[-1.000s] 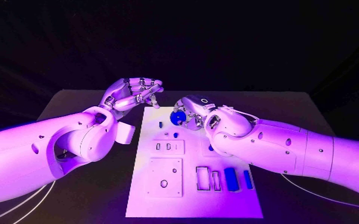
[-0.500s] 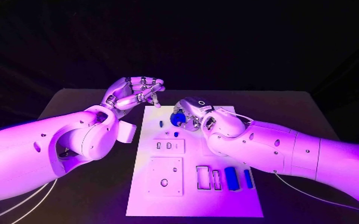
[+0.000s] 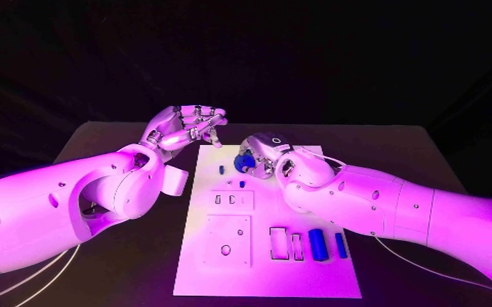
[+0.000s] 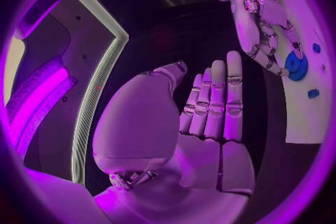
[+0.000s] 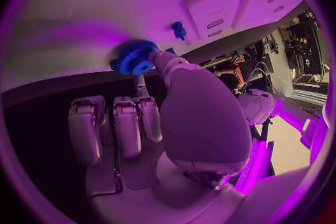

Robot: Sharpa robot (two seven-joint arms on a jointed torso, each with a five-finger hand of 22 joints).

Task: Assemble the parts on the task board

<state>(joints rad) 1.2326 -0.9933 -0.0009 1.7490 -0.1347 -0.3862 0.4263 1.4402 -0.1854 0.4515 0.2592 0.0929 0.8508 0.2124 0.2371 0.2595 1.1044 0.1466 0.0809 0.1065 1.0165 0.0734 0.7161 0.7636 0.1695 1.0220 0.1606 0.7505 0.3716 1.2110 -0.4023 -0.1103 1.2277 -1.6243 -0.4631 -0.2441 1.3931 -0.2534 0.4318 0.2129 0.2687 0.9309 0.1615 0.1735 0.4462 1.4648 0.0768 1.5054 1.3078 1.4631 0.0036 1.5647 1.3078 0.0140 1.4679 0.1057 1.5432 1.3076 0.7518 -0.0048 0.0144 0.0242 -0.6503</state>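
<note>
Head view: right hand [image 3: 269, 156] pinches blue gear [image 3: 245, 162].

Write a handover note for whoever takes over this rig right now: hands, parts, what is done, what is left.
Right hand: holds the round blue toothed gear at the far end of the white task board.
Left hand: raised beside the board's far left corner, holding nothing.
A small blue peg stands beside the gear; two blue rectangular blocks lie on the board near the right edge.
Whether the gear is seated cannot be told. Two slots beside the blocks look empty.
</note>
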